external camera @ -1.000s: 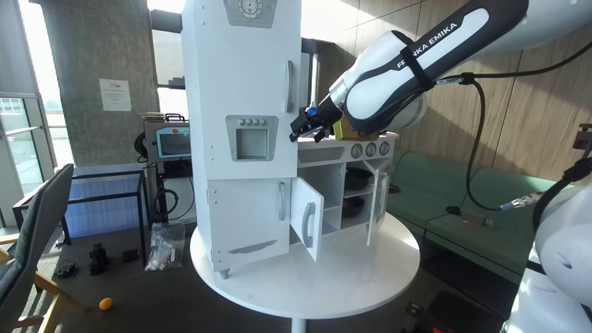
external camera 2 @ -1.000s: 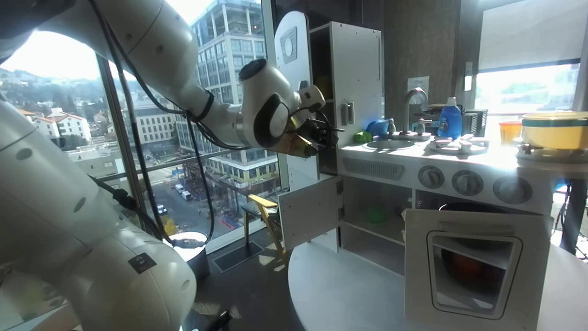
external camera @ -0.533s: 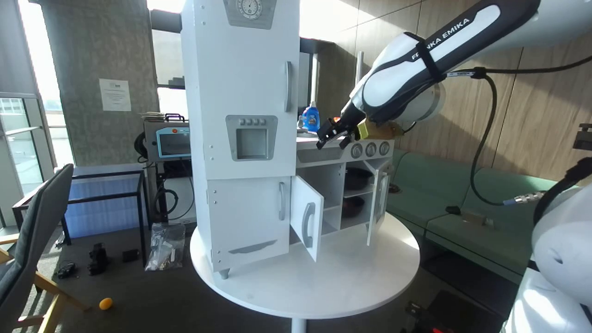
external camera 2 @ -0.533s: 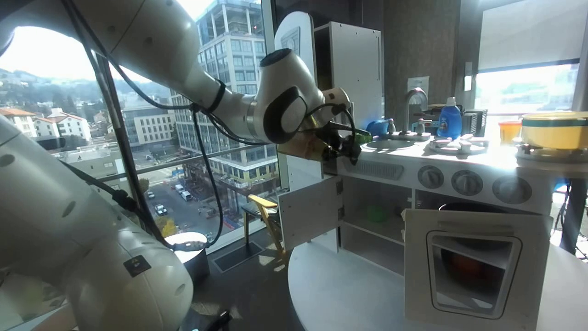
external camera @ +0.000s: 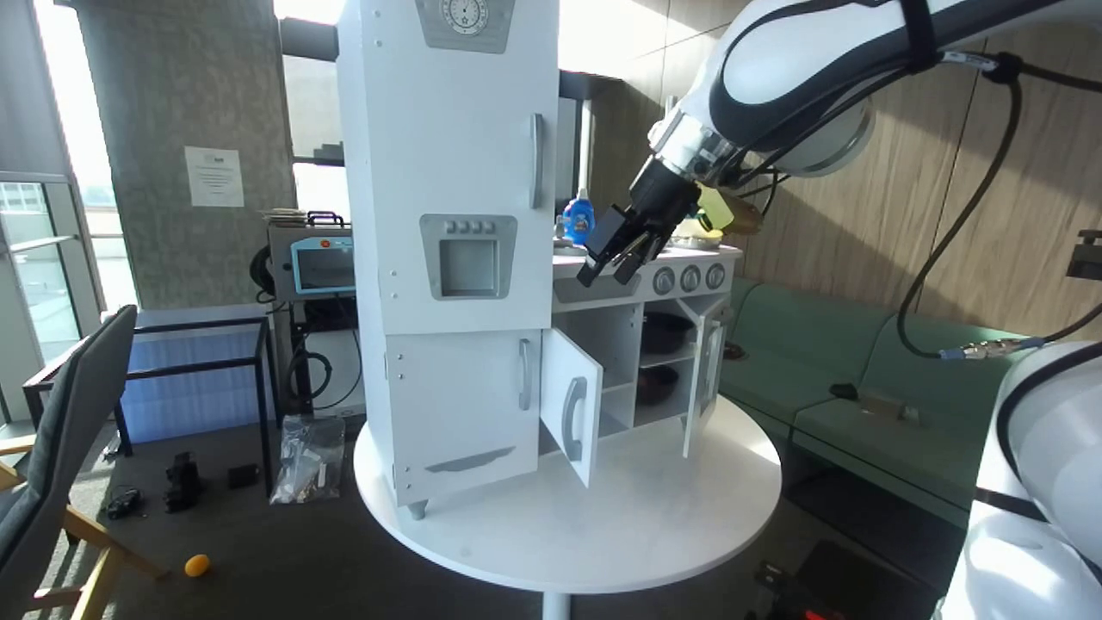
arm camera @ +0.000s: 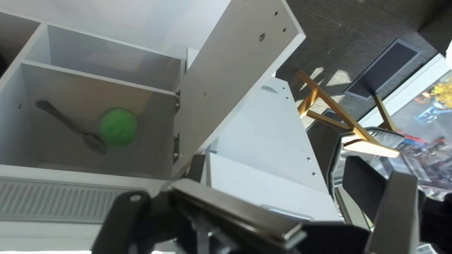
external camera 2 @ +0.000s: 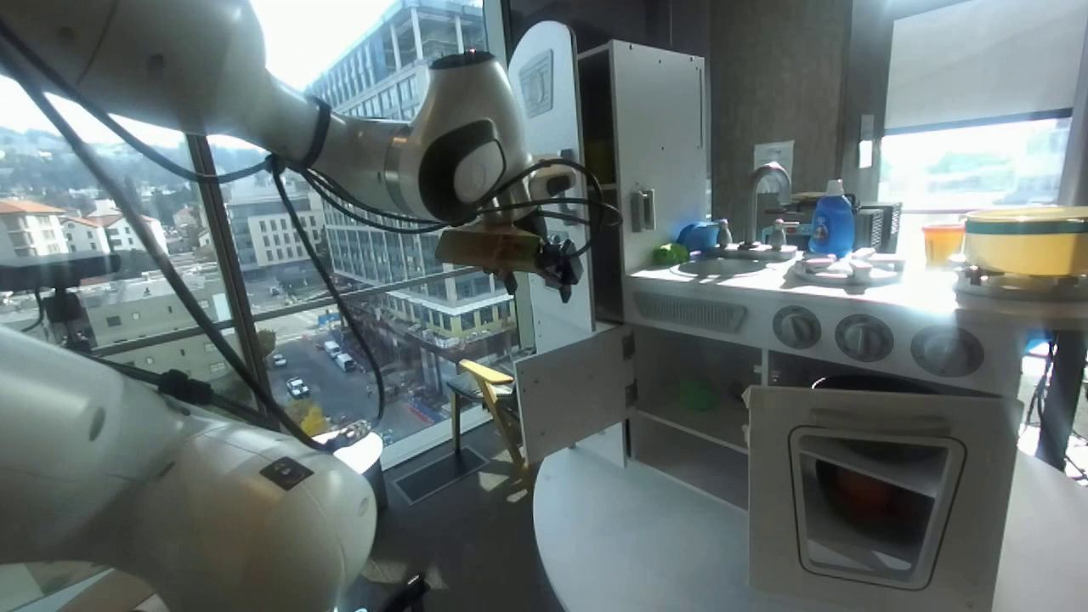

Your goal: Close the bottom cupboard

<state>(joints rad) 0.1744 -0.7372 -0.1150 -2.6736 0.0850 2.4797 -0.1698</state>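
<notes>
The bottom cupboard's short white door (external camera: 558, 387) stands swung open, its grey handle facing outward in an exterior view. Its inner face shows in an exterior view (external camera 2: 571, 395) and the wrist view (arm camera: 233, 77). The cupboard's inside (external camera 2: 680, 361) is exposed; in the wrist view a green round item (arm camera: 118, 127) and a dark spoon (arm camera: 70, 127) lie in it. My gripper (external camera: 606, 275) is open and empty, fingers angled down, above the door and apart from it. It also shows in an exterior view (external camera 2: 538, 289). In the wrist view the fingers (arm camera: 275, 169) are wide apart.
The tall white unit (external camera: 465, 172) stands beside the cupboard. The oven door (external camera 2: 773, 476) hangs open. A faucet (external camera 2: 769, 174), blue bottle (external camera 2: 833, 223) and yellow pot (external camera 2: 1024, 242) are on the counter. Everything stands on a round white table (external camera: 654, 517). A chair (external camera 2: 493, 387) is beyond.
My gripper first moved along the counter away from the tall unit, then drew back from the kitchen and tilted further downward. The cupboard door has not moved.
</notes>
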